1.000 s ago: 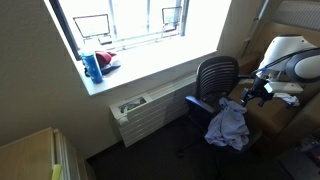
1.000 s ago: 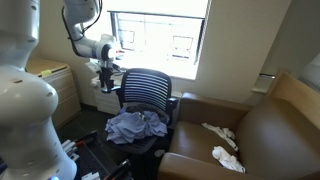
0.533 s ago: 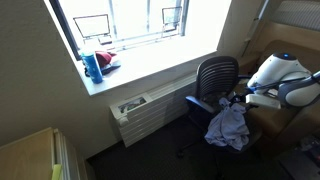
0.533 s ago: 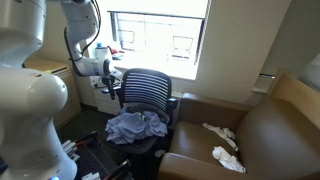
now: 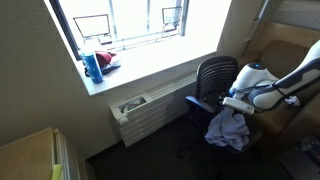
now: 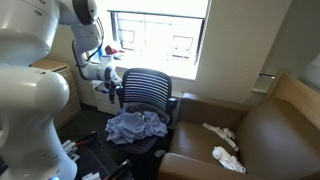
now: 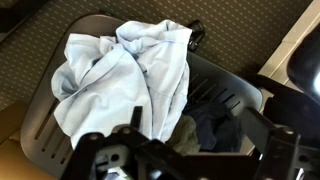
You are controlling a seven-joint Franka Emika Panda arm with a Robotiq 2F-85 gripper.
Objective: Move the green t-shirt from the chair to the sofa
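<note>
One T-Shirt Lying Crumpled on the Chair

The pale t-shirt (image 7: 130, 75) is lying bunched on the seat of the black mesh chair (image 6: 148, 88), left of the brown sofa (image 6: 255, 135). The gripper (image 5: 234, 102) is hovering above it, not touching the cloth. Its dark fingers are parted wide.

t-shirt (image 6: 135, 126) heaped on chair (image 6: 148, 92) seat | end effector (image 6: 114, 90) beside chair back, apart from t-shirt, grip open | two white cloths (image 6: 222, 136) on sofa (image 6: 268, 132)
</note>
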